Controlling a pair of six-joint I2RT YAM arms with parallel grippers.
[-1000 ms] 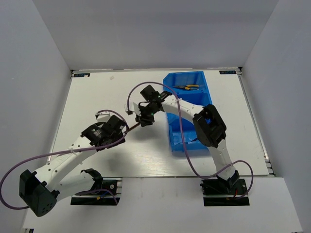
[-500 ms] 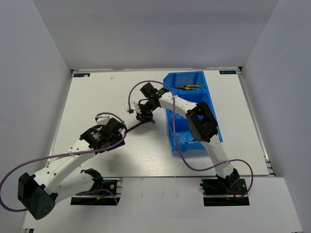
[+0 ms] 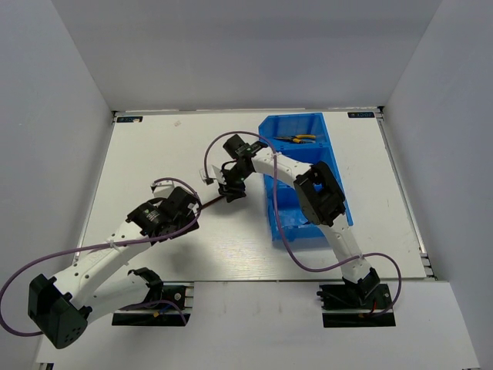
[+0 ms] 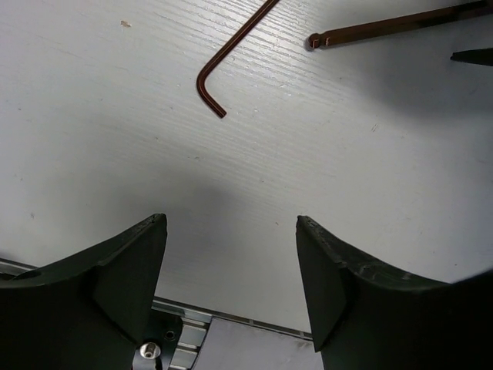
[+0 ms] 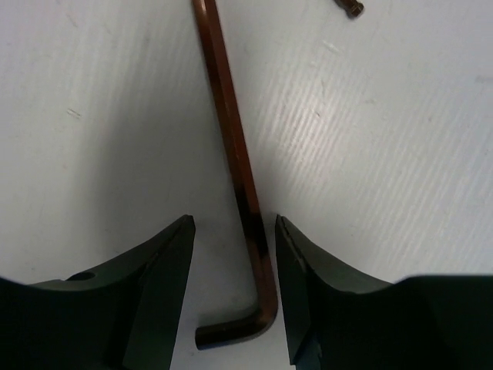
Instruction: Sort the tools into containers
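Brown steel is lying just ahead of the left gripper (image 4: 231,225): a hex key (image 4: 212,79) beyond its parted, empty fingers. The right gripper (image 5: 235,225) is straddling a second hex key (image 5: 229,139), jaws apart. If it closes off-centre, it is risking flicking the thin shaft across the white grained table (image 3: 154,150), which pale grey walls (image 3: 246,54) are enclosing.
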